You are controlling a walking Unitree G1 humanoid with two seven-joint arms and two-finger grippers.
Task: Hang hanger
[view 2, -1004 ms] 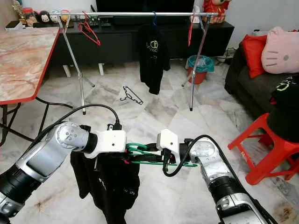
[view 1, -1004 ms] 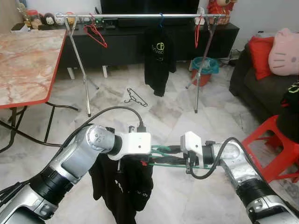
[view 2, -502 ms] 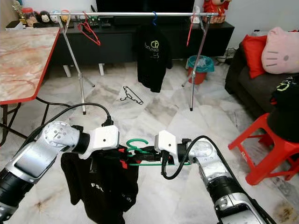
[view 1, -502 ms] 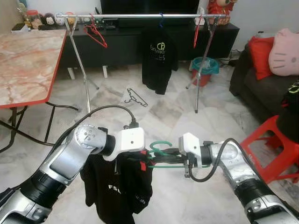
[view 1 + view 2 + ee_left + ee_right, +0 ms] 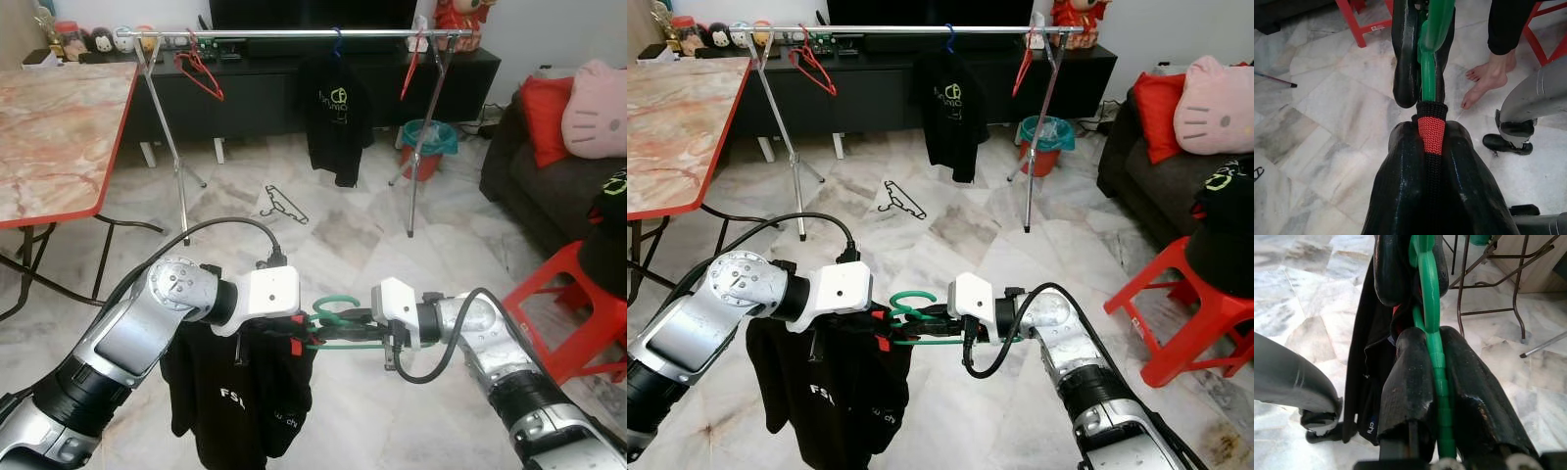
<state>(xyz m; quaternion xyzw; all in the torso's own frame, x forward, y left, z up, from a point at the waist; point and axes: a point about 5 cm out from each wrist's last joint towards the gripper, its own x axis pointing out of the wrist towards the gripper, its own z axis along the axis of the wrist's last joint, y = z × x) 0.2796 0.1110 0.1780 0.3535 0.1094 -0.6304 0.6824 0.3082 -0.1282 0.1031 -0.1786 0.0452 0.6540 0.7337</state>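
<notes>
both grippers hold 1 green plastic hanger (image 5: pixel 338 323) carrying a black t-shirt with white print (image 5: pixel 240 401), well short of the silver metal clothes rail (image 5: pixel 294 33) it should hang on. the left gripper (image 5: pixel 306 340) is clamped at the collar end and the right gripper (image 5: pixel 364 330) is clenched on the bar, probably to keep it level. the hook stays free. the shirt's lower hem is cut off.
</notes>
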